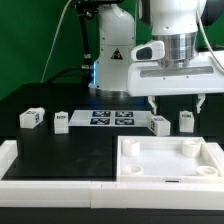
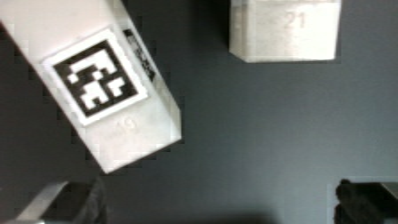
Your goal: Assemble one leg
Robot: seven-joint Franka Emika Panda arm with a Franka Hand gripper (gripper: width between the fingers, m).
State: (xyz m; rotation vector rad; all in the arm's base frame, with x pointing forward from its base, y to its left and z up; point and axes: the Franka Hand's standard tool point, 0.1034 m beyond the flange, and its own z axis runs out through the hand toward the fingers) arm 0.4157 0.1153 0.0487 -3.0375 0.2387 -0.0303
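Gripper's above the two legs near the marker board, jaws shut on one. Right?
No: the gripper has its jaws open and empty; the wrist view shows the tagged leg and the second leg both lying free. The rest holds.

Exterior view: frontal, mid-distance, facing arm (image 1: 115,50) across table (image 1: 60,150). Wrist view: close, downward; shares 2 legs (image 1: 160,124) (image 1: 186,121).

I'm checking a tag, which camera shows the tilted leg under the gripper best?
The wrist view: the leg fills much of the frame, tag crisp. The exterior view shows it small under the open gripper, tag unreadable.
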